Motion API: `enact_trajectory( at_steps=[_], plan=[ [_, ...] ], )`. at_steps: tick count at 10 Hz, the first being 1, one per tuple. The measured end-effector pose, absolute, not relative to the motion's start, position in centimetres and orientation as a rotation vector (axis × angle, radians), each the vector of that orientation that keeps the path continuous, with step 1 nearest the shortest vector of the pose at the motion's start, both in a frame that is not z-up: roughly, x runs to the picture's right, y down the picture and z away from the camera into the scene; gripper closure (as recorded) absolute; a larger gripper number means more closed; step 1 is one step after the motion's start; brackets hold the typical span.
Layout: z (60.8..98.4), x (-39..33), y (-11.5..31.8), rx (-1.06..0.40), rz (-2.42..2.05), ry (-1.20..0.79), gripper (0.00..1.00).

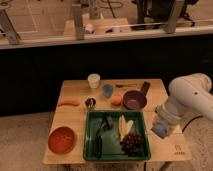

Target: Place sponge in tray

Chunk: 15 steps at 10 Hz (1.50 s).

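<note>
A light blue sponge (pixel 159 131) sits at the tip of my gripper (pixel 161 126), which is shut on it. The white arm reaches in from the right and holds the sponge well above the table's right side. The sponge is just right of the green tray (pixel 88 136), near its right rim and outside it. The tray stands at the front middle of the wooden table (pixel 75 90). It holds dark grapes (pixel 131 143), a pale yellow piece (pixel 124 125) and dark utensils (pixel 102 126).
An orange bowl (pixel 62 140) stands left of the tray. Behind the tray are a carrot (pixel 69 103), a small can (pixel 90 103), a white cup (pixel 93 80), a blue cup (pixel 107 90), an orange fruit (pixel 116 100) and a purple bowl (pixel 134 100).
</note>
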State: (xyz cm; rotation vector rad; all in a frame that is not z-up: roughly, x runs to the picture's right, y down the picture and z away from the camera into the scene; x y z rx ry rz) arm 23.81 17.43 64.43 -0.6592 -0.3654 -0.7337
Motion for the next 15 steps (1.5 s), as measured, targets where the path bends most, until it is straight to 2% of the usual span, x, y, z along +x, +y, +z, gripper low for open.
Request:
enact_trajectory(
  at_steps=[5, 11, 15],
  plan=[
    [64.1, 11.5, 17.7, -0.633, -0.967, -0.424, 1.0],
    [64.2, 10.8, 18.3, -0.642, -0.996, -0.433, 1.0],
    [67.8, 7.8, 23.5, -0.652, -1.136, -0.534, 1.0]
  ],
)
